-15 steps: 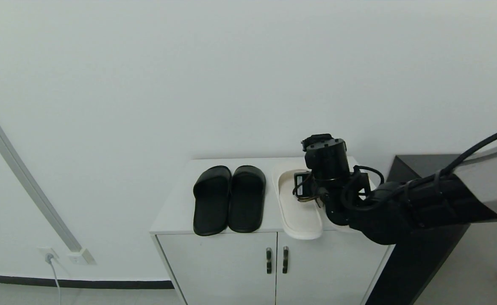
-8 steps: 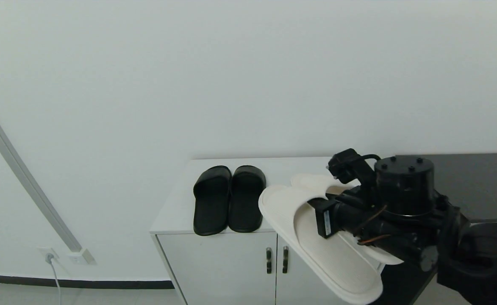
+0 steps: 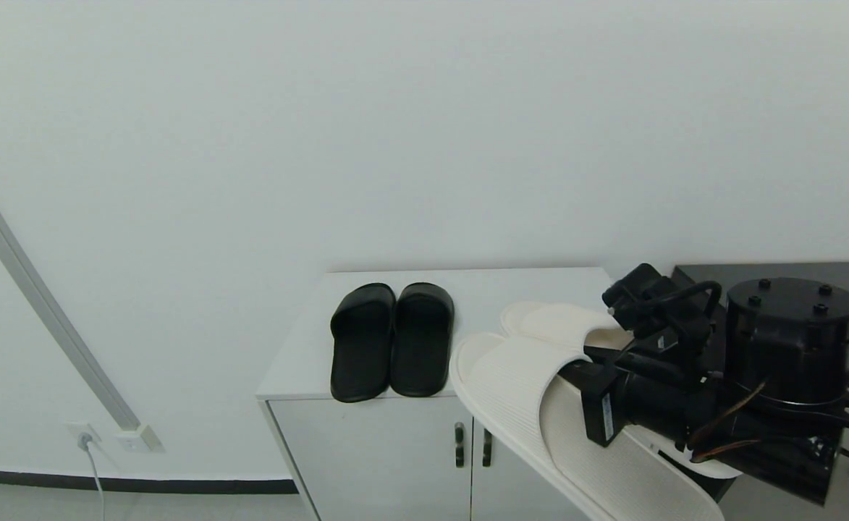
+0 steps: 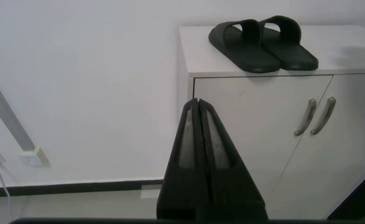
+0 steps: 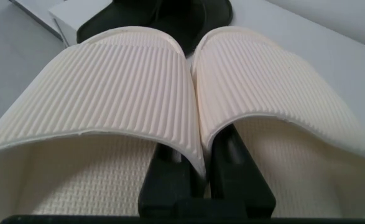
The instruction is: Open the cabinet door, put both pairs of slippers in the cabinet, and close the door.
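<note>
My right gripper [image 3: 598,362] is shut on the pair of white slippers [image 3: 518,376], pinching their two inner straps together [image 5: 198,134]. It holds them tilted in the air, off the front right of the white cabinet [image 3: 511,286]. The black slippers [image 3: 391,340] lie side by side on the cabinet top, toes toward the wall, also seen from the left wrist [image 4: 263,43]. Both cabinet doors are closed, their two handles [image 3: 472,443] meeting at the middle. My left gripper [image 4: 198,109] is shut on nothing, low and in front of the cabinet's left side.
A dark piece of furniture [image 3: 793,271] stands right of the cabinet. On the left wall are a socket with a cable [image 3: 80,436] and a slanting grey strip [image 3: 33,289]. Bare floor lies left of the cabinet.
The right arm has lifted the white slippers off the cabinet top and drawn them back toward me and to the right. The black slippers have not moved.
</note>
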### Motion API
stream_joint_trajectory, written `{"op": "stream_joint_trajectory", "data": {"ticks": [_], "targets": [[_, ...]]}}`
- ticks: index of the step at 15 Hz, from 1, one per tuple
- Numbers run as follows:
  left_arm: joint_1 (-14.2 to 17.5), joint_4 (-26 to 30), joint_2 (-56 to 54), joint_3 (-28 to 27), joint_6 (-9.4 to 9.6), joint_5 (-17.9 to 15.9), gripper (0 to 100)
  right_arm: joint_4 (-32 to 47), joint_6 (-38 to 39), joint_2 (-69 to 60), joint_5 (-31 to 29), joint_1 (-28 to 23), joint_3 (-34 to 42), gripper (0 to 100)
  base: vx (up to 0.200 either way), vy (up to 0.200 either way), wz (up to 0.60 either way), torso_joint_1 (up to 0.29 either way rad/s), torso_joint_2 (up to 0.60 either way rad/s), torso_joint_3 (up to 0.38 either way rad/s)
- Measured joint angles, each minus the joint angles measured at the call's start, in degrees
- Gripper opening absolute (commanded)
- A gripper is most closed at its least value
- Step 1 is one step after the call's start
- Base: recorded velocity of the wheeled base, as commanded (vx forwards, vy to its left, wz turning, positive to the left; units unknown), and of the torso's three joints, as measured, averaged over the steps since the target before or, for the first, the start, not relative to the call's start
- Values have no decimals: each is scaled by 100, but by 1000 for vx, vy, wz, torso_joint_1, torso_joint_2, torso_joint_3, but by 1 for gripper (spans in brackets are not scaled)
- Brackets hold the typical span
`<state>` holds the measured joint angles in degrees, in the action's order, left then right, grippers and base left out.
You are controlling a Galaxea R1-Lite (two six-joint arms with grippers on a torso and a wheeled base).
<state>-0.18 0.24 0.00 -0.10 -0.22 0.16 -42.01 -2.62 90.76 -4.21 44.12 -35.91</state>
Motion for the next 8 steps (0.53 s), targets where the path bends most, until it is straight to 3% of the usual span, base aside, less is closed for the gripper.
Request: {"op": "stream_joint_trajectory", "data": {"ticks": [8], "targets": [[0,0,0,-1,-2,0,0,9,6,-33,7,1,30,0,-200,0,0,-2,2,4]]}}
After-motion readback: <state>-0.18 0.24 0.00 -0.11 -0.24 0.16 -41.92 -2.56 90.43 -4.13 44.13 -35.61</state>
